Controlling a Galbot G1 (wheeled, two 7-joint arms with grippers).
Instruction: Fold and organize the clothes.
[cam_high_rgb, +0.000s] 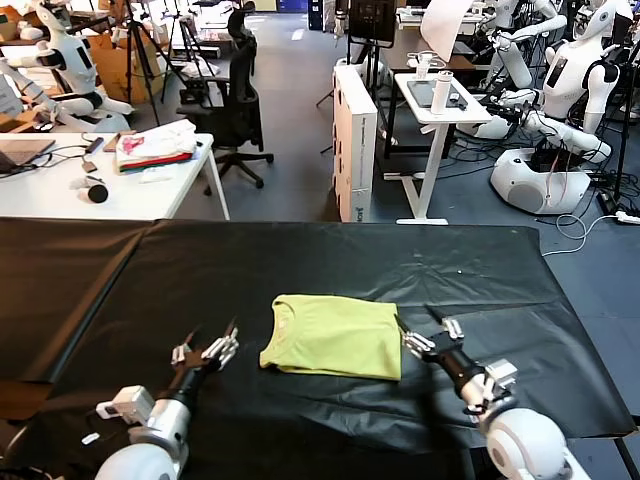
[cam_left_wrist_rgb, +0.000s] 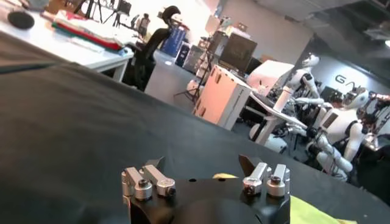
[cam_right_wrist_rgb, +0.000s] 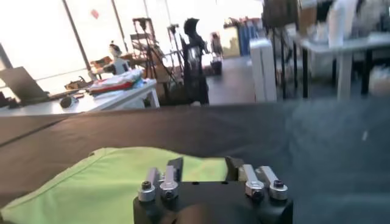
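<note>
Right tool sat closest to the shirt

The T-shirt (cam_high_rgb: 333, 336) lay crosswise at 10 o'clock of the spread right tool (cam_high_rgb: 424, 336); the left tool (cam_high_rgb: 208, 343), also spread, was farther.

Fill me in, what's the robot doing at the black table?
It's folding a lime-green T-shirt, which lies folded into a rectangle on the black table cover. The right gripper sits at the shirt's right edge, jaws open, holding nothing. The left gripper waits open to the shirt's left, clear of it.
</note>
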